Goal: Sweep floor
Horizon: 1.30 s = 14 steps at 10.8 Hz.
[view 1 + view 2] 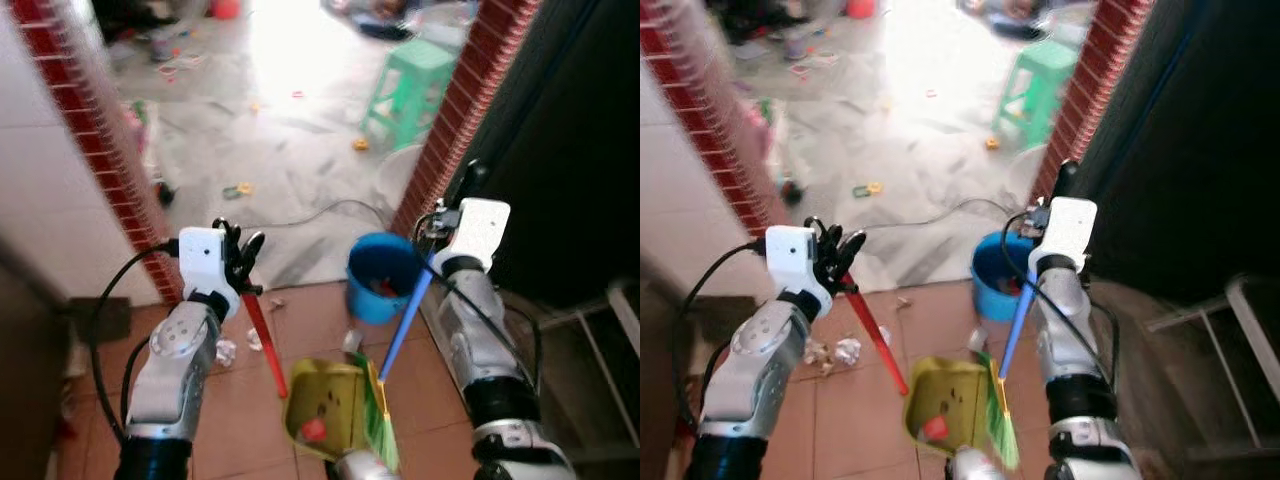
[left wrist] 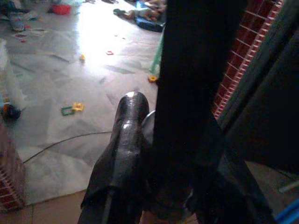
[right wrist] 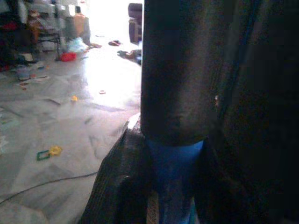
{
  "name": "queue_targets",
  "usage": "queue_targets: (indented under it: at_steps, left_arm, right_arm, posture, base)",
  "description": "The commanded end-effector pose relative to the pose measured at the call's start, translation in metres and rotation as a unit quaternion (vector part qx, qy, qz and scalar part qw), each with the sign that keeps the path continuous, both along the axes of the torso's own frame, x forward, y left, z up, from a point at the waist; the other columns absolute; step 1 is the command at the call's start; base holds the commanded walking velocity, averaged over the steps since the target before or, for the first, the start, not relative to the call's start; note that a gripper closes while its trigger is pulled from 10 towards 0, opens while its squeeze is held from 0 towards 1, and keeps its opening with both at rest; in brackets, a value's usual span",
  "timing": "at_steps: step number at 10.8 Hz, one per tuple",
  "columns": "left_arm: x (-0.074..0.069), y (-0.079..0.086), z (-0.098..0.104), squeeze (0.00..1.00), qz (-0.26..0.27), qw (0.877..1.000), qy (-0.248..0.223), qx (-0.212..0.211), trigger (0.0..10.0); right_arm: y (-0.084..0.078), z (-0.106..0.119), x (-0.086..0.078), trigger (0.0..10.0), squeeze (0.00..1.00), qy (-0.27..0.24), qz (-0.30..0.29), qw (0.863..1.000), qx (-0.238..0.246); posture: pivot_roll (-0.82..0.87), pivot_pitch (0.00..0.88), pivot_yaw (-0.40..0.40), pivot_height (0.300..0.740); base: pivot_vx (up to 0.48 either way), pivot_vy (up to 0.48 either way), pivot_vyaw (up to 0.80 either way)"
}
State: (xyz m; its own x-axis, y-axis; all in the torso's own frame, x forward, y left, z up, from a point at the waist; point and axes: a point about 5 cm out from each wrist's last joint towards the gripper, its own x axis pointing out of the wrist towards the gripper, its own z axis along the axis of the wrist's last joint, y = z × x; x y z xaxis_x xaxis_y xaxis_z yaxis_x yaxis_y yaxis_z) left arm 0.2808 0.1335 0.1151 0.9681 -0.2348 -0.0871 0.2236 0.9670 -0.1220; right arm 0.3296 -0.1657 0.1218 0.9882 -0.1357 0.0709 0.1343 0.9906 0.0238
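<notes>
Broom point(image 1: 405, 325) with blue handle held upright-tilted by right pincer point(image 1: 440, 225), fingers closed round the handle near its top; green bristles point(image 1: 380, 425) down at the floor, right beside the dustpan. Right wrist view: blue handle point(image 3: 173, 158) clamped between dark fingers point(image 3: 117, 186). Left pincer point(image 1: 243, 262) closed on the red handle point(image 1: 265, 340) of a yellow-green dustpan point(image 1: 325, 405), handle slanting down to the pan, which sits on the terracotta tile floor point(image 1: 300, 320) between the two arms. Small red scrap point(image 1: 314, 430) inside the pan. Blue bucket point(image 1: 382, 278) on the tiles just behind the broom handle, next to the right brick doorpost point(image 1: 450, 120), some reddish stuff inside. Crumpled white litter point(image 1: 845, 350) on tiles near the left arm. Left brick doorpost point(image 1: 95, 140) beside the left pincer. Beyond the doorway, grey marble floor point(image 1: 280, 150) with a black cable point(image 1: 320, 212), small yellow and green toy bits point(image 1: 238, 189), green plastic stool point(image 1: 410, 85) further back. Far clutter blurred.
</notes>
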Motion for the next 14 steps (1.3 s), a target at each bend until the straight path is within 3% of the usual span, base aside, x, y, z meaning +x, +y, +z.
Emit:
queue_targets:
  at_steps: [1,7,11,14]
  left_arm:
    - [0.002,-0.005,0.017,0.00,-0.012,0.999,-0.036,-0.014,10.0]
    - [-0.001,-0.008,0.024,0.00,-0.006,0.998,-0.055,-0.007,10.0]
    - [0.000,-0.001,0.031,0.00,0.008,0.998,-0.063,-0.018,10.0]
    - [0.010,0.004,0.066,0.00,0.024,0.992,-0.110,-0.048,10.0]
  right_arm:
    - [-0.002,0.006,0.002,10.0,0.00,-0.007,0.001,1.000,-0.003]
    - [-0.007,0.006,-0.003,10.0,0.00,-0.008,0.003,1.000,-0.012]
    - [-0.033,-0.007,-0.019,10.0,0.00,0.012,-0.026,0.998,-0.055]
    - [-0.045,-0.021,-0.020,10.0,0.00,0.046,-0.052,0.992,-0.102]
  posture:
    - [-0.01,0.000,-0.042,0.740]
    - [-0.01,0.000,-0.051,0.740]
    - [-0.02,0.000,-0.045,0.740]
    - [-0.01,0.000,-0.047,0.740]
  base:
    - [0.000,0.000,-0.80]
    - [0.000,0.000,-0.80]
    - [0.000,0.000,-0.10]
    - [0.000,0.000,0.00]
